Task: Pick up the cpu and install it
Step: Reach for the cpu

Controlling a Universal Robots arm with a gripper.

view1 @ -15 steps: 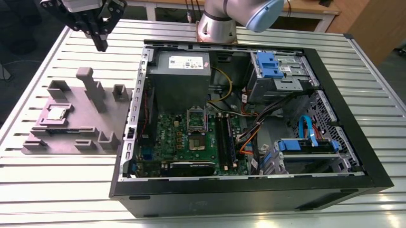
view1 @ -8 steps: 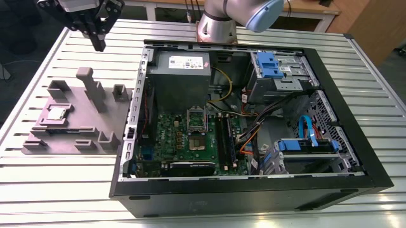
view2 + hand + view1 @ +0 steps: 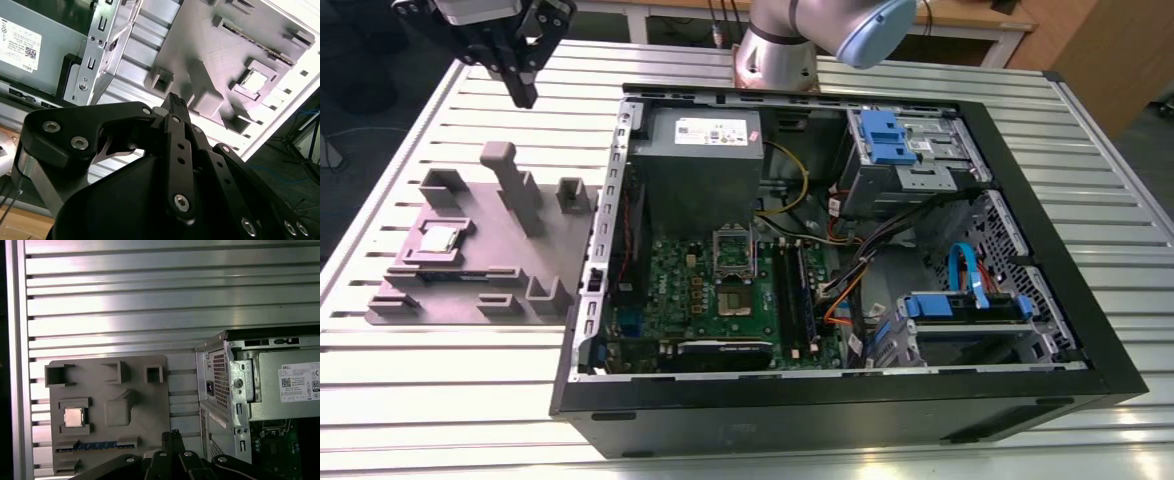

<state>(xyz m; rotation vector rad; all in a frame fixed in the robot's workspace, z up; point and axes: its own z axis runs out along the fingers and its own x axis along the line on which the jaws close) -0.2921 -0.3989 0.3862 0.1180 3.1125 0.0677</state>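
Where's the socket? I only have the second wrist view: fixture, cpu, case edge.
Observer: Exterior view: the socket sits on the motherboard, next to the power supply.
Operator: Cables over it?
Observer: No. Yellow and black cables run past it on the exterior view's right, not across.
Operator: Lined up for the pick?
Observer: No. Exterior view: the hand, shut and empty, hangs high, away from the cpu, which lies in the fixture at the exterior view's left.

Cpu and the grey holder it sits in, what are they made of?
The cpu looks like metal on top: pale, silvery, with a soft shine. The grey holder is probably plastic: dull, even grey-purple all over, with chunky moulded pockets and no gleam.
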